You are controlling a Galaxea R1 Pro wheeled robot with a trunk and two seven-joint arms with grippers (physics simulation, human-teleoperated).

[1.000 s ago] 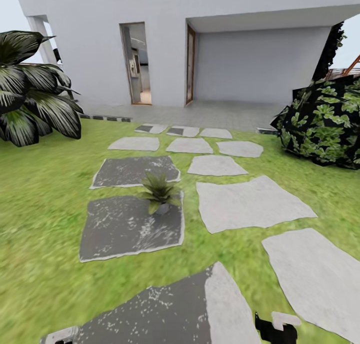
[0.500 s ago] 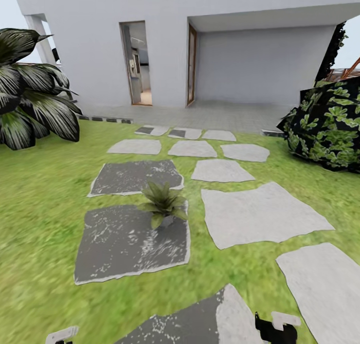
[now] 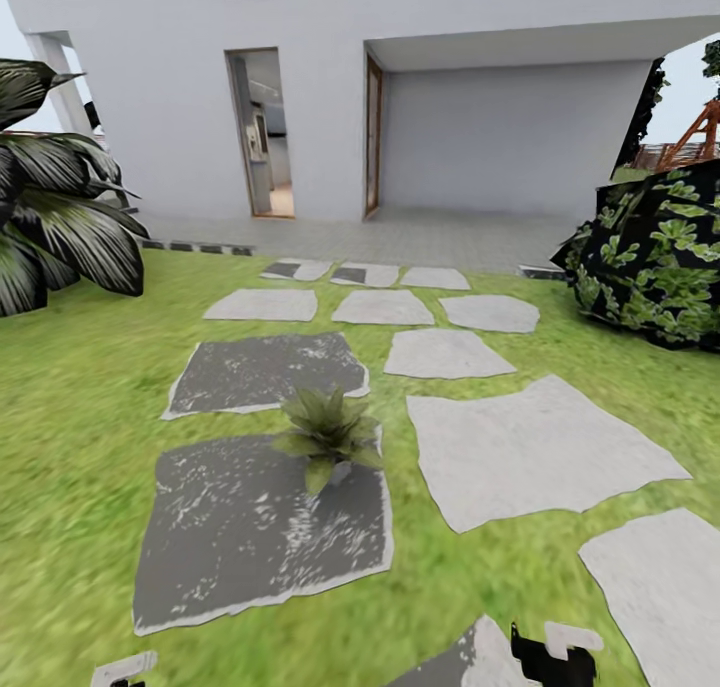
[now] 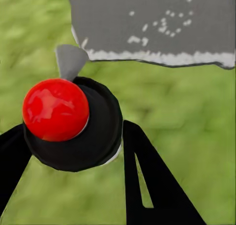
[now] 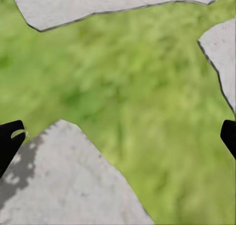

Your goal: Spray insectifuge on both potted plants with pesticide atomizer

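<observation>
Red-topped pesticide atomizer [image 4: 73, 124]; potted plant [image 3: 328, 435] on dark stone [image 3: 240, 527]

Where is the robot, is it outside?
Yes, probably a house's garden: green grass lawn, flat grey and white stepping stones, a small green-leaved potted plant on one dark slab, and a white house behind.

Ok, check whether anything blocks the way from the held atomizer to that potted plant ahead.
Nothing visible does. The atomizer sits in the left gripper; only lawn and a dark stepping stone lie before the potted plant.
</observation>
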